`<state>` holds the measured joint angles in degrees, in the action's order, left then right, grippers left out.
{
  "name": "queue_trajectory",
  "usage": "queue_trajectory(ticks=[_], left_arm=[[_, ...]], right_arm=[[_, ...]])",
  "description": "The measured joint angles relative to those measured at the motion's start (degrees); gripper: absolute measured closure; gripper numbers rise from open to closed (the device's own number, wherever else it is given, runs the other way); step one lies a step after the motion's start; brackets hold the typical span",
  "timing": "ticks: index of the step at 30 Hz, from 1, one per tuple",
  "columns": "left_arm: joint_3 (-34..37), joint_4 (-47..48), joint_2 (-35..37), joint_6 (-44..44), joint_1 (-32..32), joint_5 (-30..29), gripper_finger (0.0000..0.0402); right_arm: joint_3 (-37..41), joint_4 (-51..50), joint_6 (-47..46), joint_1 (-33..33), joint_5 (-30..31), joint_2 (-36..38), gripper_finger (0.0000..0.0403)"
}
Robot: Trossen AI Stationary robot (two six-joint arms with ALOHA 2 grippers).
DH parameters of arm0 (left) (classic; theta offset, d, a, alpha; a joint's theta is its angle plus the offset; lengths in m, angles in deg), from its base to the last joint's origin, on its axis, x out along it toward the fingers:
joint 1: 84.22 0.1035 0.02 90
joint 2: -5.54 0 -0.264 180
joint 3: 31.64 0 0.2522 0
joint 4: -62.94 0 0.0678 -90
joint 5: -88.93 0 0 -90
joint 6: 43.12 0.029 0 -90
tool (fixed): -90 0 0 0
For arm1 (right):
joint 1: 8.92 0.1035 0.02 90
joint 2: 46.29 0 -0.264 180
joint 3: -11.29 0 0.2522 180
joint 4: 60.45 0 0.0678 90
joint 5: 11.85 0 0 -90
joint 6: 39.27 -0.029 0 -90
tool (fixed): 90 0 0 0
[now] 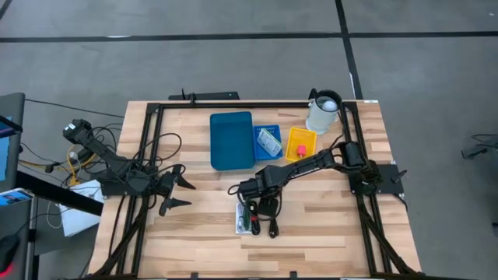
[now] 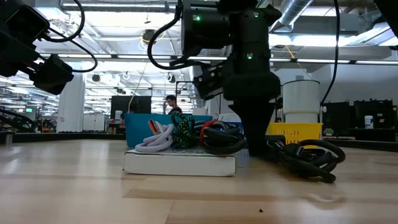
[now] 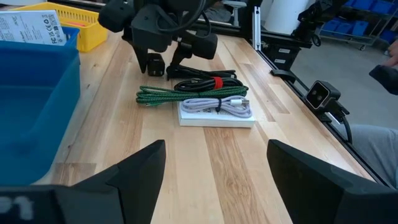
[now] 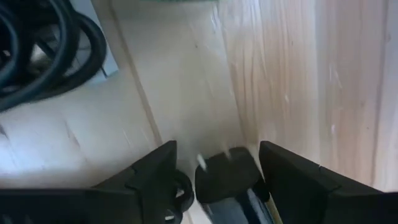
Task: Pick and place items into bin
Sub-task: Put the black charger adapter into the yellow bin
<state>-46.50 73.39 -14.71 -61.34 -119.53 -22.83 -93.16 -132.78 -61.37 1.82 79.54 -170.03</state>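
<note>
The items lie in a heap on the wooden table: a white flat packet (image 3: 217, 116) with a green-and-black braided cable (image 3: 186, 93), a white cable (image 3: 225, 104) and a black cable with a red tie (image 3: 208, 81) on it, plus a black cable coil (image 2: 308, 155) beside it. The blue bin (image 1: 232, 140) stands farther back. My right gripper (image 1: 247, 193) points down at the heap's far side, open. Its fingers stand on either side of a small black cable end (image 4: 224, 177). My left gripper (image 1: 183, 194) waits open at the table's left.
Beside the bin stand a small blue tray with a packet (image 1: 268, 141) and a yellow tray (image 1: 301, 144) holding a red piece. A white jug (image 1: 323, 111) stands at the far right corner. Black frame rails run along the table's left and right sides.
</note>
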Motion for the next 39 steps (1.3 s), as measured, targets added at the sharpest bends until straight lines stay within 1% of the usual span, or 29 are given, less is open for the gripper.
queue_trajectory(ticks=[5,15,18,20,24,36,39], left_arm=[[0.00,0.00,0.02,0.00,0.00,0.00,0.0132],[0.00,0.00,0.00,0.00,0.00,0.00,0.0132],[0.00,0.00,0.02,0.00,0.00,0.00,0.0132],[0.00,0.00,0.02,0.00,0.00,0.00,0.0132],[0.00,0.00,0.02,-0.01,-0.02,0.00,0.0132],[0.00,0.00,0.00,0.00,-0.01,0.00,0.0132],[0.00,0.00,0.01,0.00,-0.02,0.00,0.0132]], right_arm=[[-0.04,1.06,0.04,-0.01,0.17,0.00,0.0229],[-0.04,0.93,0.74,-0.01,0.17,0.00,0.0355],[-0.04,0.83,1.31,-0.01,0.19,0.00,0.0383],[-0.04,0.79,1.51,-0.01,0.36,0.00,0.0392],[-0.07,0.77,1.59,-0.01,1.07,0.00,0.0389],[-0.09,0.67,2.14,0.01,0.05,0.00,0.0322],[-1.16,-1.97,2.03,0.15,-0.02,0.00,0.0307]])
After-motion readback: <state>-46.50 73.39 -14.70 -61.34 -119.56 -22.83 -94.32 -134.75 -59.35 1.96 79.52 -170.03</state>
